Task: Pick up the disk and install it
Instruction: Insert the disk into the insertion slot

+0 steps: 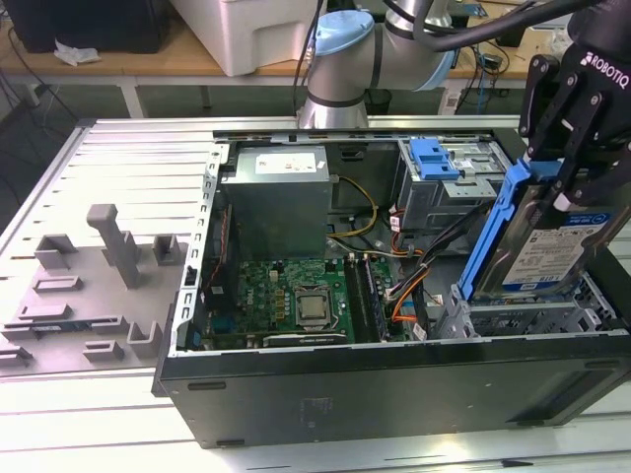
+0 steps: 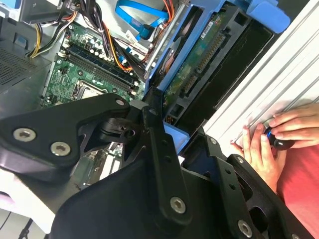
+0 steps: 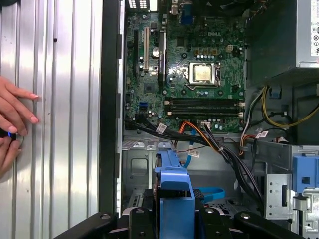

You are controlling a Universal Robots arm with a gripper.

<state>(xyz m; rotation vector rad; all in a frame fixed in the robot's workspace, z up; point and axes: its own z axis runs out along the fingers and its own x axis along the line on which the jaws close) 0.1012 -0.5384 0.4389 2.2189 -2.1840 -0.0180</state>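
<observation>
Exterior view: the tool (image 1: pixel 570 192) is closed on the disk (image 1: pixel 537 246), holding it tilted on edge above the drive cage (image 1: pixel 513 315) at the exterior view's right end of the computer case (image 1: pixel 394 379). Pick-up looks complete; the disk is not yet seated.

Second wrist view: a person's hand (image 2: pixel 261 152) rests on the ribbed surface (image 2: pixel 294 64) just beside the case wall.

First wrist view: cables (image 3: pixel 227 149) run close to the cage, so room there appears tight.
</observation>
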